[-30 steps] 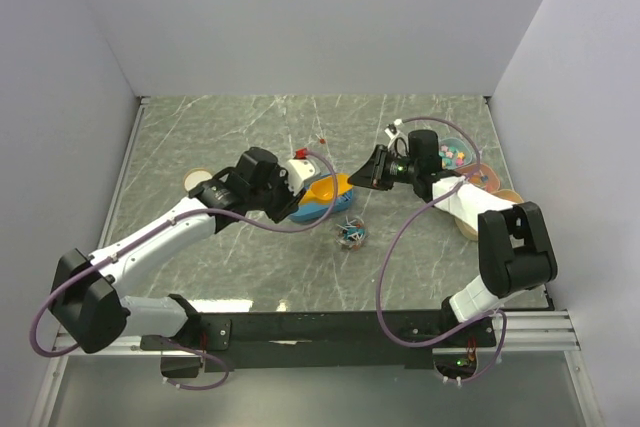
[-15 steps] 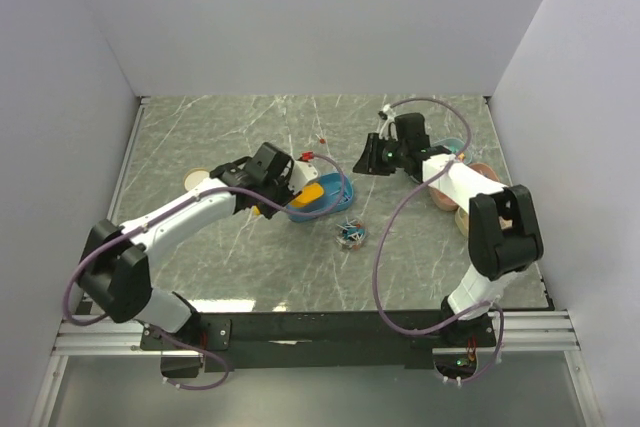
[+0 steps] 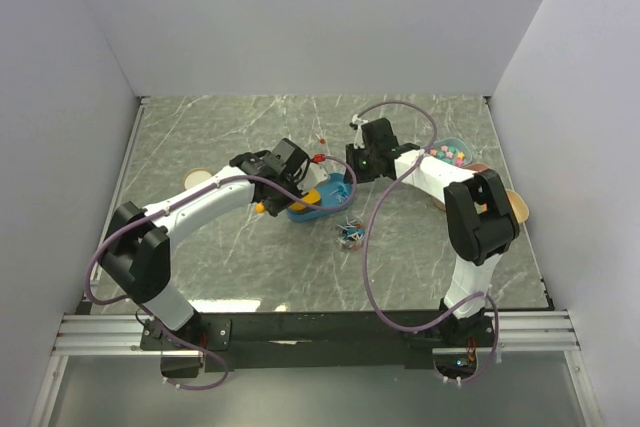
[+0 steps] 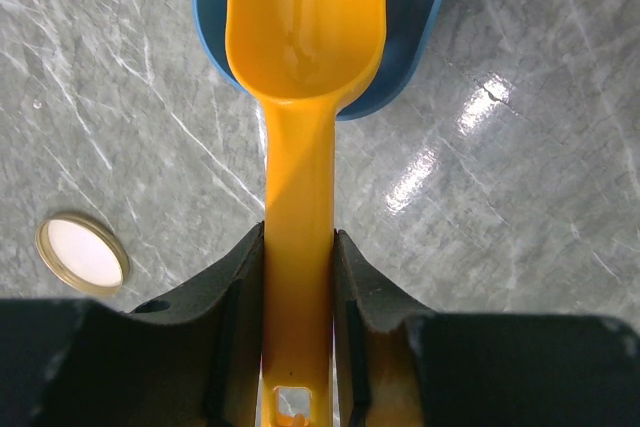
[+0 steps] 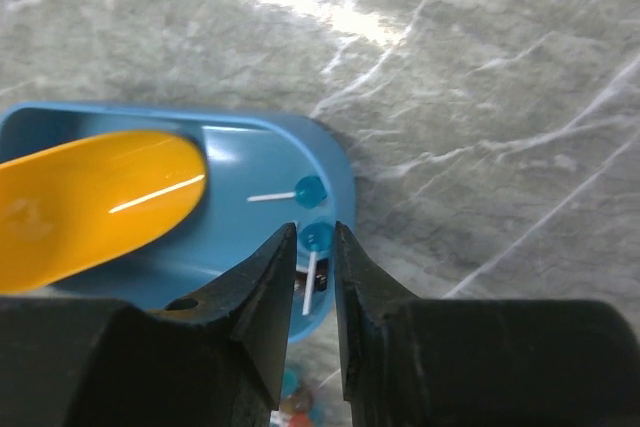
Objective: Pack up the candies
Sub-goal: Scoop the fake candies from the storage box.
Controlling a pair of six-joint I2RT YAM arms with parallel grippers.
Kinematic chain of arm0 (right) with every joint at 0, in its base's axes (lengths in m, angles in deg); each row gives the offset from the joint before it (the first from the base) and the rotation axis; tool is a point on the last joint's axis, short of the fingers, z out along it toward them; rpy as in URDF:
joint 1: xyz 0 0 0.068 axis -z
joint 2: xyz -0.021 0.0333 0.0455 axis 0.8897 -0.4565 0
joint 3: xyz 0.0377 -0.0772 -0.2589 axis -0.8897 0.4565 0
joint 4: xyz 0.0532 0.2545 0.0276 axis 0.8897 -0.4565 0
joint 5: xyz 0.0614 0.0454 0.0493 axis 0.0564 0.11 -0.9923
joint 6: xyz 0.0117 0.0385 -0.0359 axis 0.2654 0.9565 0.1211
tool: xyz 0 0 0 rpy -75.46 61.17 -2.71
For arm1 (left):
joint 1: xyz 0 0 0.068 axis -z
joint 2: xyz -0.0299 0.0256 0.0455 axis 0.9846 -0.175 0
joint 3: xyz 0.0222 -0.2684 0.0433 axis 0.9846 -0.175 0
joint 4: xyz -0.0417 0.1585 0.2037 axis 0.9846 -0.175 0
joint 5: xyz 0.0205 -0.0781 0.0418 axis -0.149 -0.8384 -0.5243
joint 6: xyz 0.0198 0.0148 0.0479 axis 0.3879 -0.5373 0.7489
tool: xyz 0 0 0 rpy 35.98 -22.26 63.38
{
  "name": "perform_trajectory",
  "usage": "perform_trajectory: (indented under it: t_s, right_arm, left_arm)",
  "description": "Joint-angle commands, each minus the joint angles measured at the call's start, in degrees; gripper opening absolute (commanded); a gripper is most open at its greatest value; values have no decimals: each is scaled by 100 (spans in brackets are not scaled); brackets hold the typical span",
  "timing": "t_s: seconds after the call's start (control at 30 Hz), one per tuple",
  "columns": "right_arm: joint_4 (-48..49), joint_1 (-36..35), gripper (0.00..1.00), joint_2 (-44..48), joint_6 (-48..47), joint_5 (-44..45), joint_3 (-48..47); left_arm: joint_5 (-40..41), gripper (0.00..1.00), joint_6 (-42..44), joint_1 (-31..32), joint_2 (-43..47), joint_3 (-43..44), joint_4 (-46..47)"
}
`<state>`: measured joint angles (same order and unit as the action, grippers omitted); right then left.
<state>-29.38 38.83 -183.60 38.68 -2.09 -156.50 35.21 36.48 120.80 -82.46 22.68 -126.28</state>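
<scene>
The candies (image 3: 349, 234) lie in a small blue, dark and red pile on the table, in front of a blue tray (image 3: 330, 205). They show blurred at the bottom of the right wrist view (image 5: 300, 409). My left gripper (image 3: 290, 175) (image 4: 298, 237) is shut on the handle of a yellow scoop (image 4: 305, 37), whose empty bowl rests in the tray (image 4: 410, 37). My right gripper (image 3: 355, 169) (image 5: 316, 227) is over the tray's right end (image 5: 250, 237), its jaws closed to a narrow gap around the head of a blue lollipop (image 5: 317, 239). A second blue lollipop (image 5: 310, 190) lies in the tray.
A bowl of pastel sweets (image 3: 450, 154) and other round containers (image 3: 515, 202) stand at the right. A round lid (image 3: 200, 179) (image 4: 82, 252) lies at the left. A tiny red bit (image 3: 322, 137) lies behind the tray. Walls enclose the table.
My left arm has lowered the scoop into the tray. My right arm has swung left from beside the bowls to the tray's right end.
</scene>
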Motion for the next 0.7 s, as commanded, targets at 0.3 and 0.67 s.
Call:
perform_trajectory:
  t_s: [0.3,0.67]
  right_arm:
    - [-171,-192,27,-125,-317,802,-251]
    - [-22,-376,0,-37,-572,934,-155]
  left_arm:
    - [-46,1,125,78,-65,426,-306]
    - [-230,1,161,113,-30,531,-561]
